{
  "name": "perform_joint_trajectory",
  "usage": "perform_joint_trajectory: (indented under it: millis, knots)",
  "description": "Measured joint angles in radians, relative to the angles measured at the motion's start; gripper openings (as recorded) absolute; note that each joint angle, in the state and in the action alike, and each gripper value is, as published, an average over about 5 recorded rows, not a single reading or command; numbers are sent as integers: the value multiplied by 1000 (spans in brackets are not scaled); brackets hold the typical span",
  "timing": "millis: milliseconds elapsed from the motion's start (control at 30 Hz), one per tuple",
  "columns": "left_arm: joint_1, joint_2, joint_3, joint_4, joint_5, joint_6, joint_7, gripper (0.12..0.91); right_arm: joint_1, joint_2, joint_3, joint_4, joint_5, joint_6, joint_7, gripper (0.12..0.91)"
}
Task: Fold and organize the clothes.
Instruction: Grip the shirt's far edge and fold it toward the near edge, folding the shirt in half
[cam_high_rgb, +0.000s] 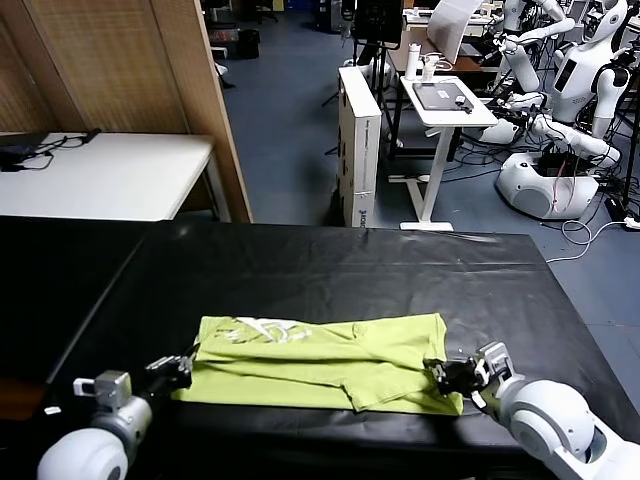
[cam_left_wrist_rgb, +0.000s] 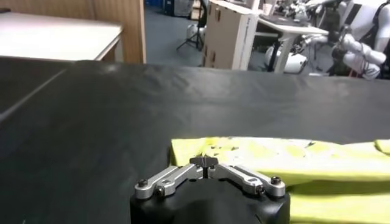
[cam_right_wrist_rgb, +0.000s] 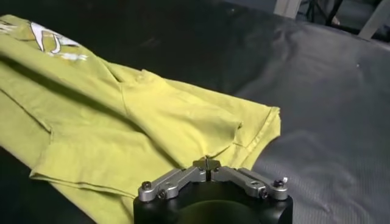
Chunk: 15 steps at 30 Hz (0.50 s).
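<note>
The lime T-shirt (cam_high_rgb: 330, 362) lies folded into a long band across the near part of the black bench (cam_high_rgb: 330, 265), its white print at the far left. The left claw (cam_high_rgb: 178, 372) sits at the middle of the shirt's left end, tips together. The right claw (cam_high_rgb: 447, 376) sits at the middle of the right end, tips together on the shirt's edge.

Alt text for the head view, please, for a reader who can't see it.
A lime-green T-shirt, folded into a long band with a white print showing, lies on a black table. The left gripper sits at one end and the right gripper at the other. Behind stand a white table and other robots.
</note>
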Motion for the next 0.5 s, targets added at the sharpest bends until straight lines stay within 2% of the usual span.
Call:
perform_joint_trajectory:
  millis: [100,267,367,433,500]
  knots:
    - [16,-13,-10,-14,10,2,-14,310,9,4,10,5,10,0,3,466]
    - [34,-43,-30,-32,23,12,-35,630,19,20,32,6,15,0,11,780]
    - [31,-59,-44,-36,24,12,-50,804,33,41,48,-8,14,10,25,884]
    - [19,-64,-49,-32,23,10,-62,874,46,63,54,-24,12,30,31,901]
    - [0,-65,-49,-22,18,8,-73,897,62,89,55,-42,7,51,32,905]
